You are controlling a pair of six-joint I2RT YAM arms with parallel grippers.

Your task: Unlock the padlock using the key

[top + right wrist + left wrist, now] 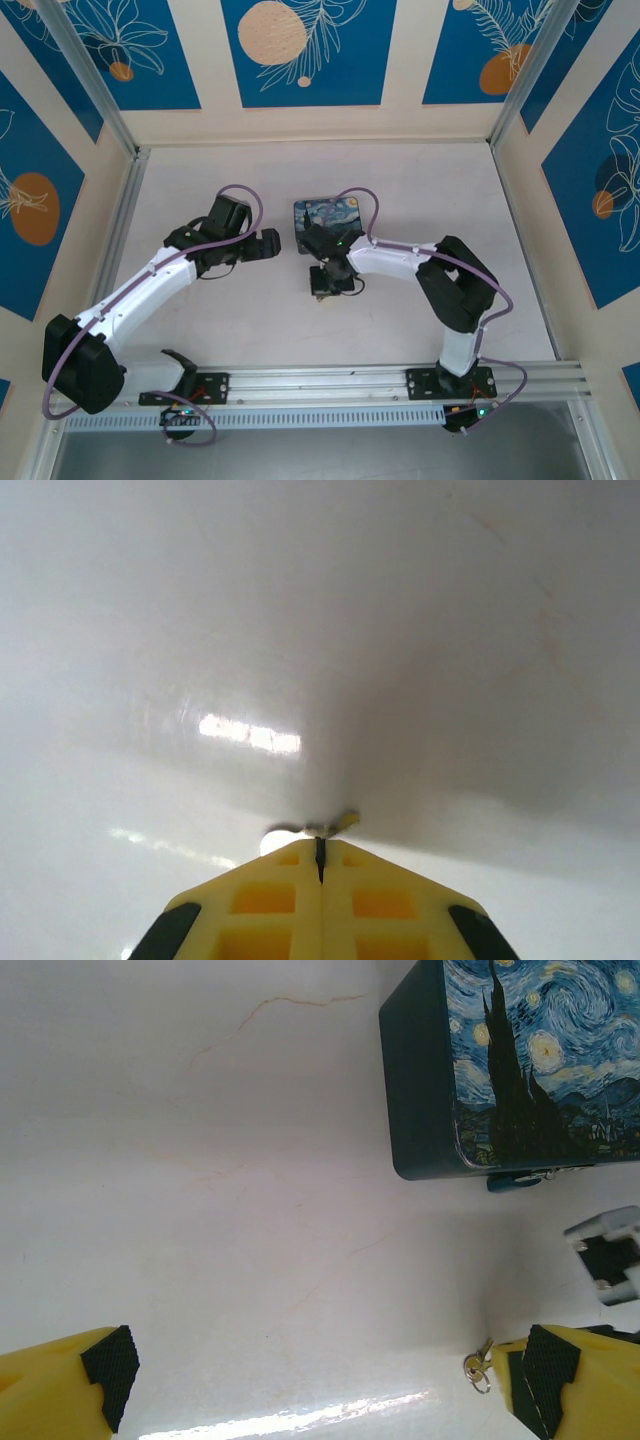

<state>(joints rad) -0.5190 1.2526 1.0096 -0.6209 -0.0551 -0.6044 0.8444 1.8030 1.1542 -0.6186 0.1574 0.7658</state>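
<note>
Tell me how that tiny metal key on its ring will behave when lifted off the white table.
Likely almost weightless: the tiny metal key looks minute beside the dark-blue painted box. Its thin ring would probably dangle and swing. On the glossy white table it may skid.

Padlock [512, 1182] against box [520, 1060], key [478, 1365] apart

Pretty sure I live in a robotics lab test cell, not anybody's home — plain white table [250, 330], aluminium frame posts [90, 75] at the far corners, an aluminium rail [330, 382] along the near edge, and printed blue leaf-pattern panels [300, 50] closing off the left, far and right sides.
</note>
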